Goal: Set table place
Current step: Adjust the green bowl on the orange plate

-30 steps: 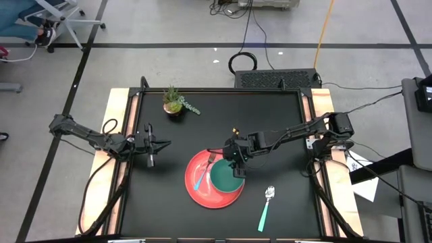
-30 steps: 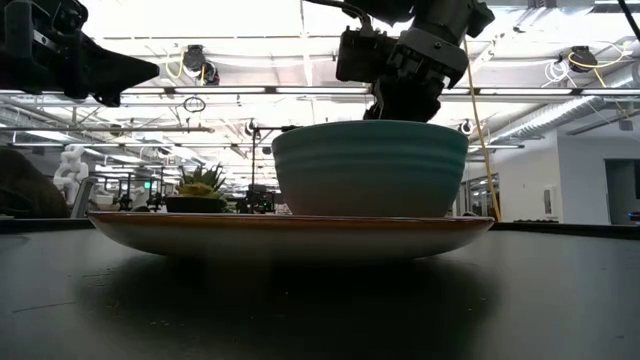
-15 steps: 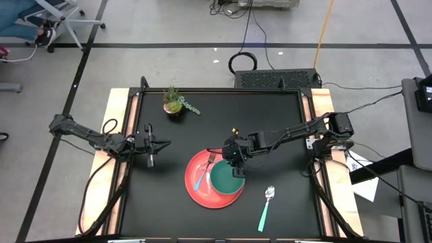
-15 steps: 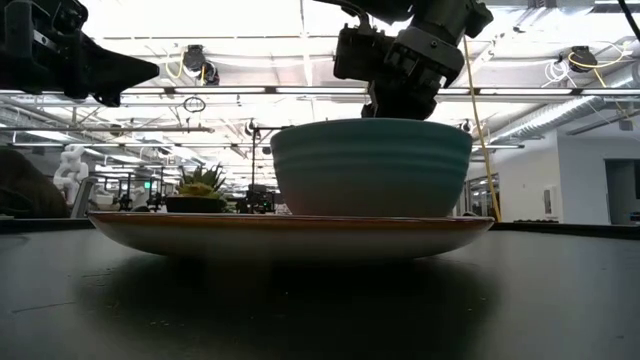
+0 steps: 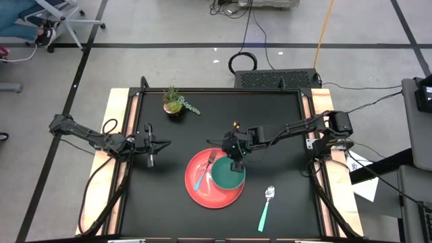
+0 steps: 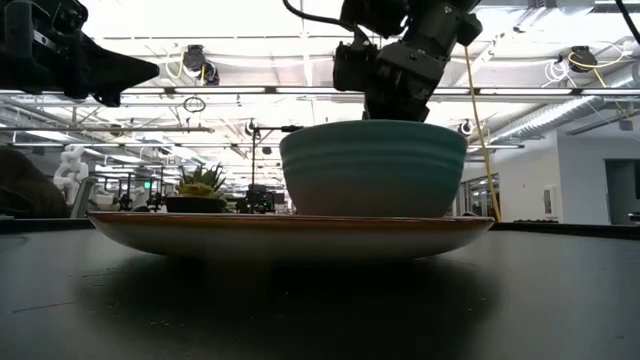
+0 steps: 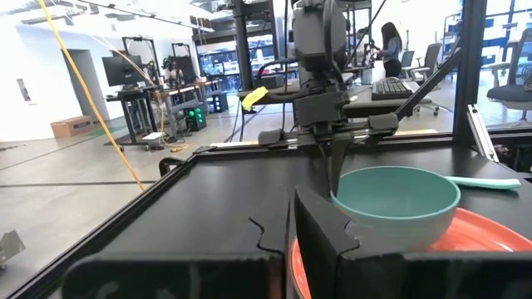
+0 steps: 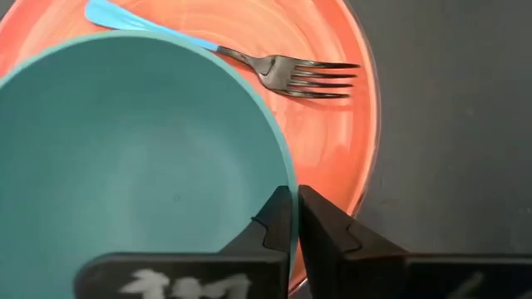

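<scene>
On the black tabletop [image 5: 169, 202] the red plate [image 5: 197, 192] sits just below centre, carrying the teal bowl [image 5: 226, 177] and the fork [image 5: 204, 172]. The right gripper's fingers [image 8: 287, 220] pinch the bowl's rim at its 12 o'clock edge. The spoon [image 5: 266, 208] lies at the plate's 4 o'clock. The left gripper [image 5: 156, 144] waits at 10 o'clock, fingers together. The fork probably still needs placing beside the plate.

No readable text, brand or number stands on any item here. The one candidate is a white marking on the dark body of the right end effector [image 8: 295, 218] in its own wrist view, possibly characters, but it is too blurred to make out.
</scene>
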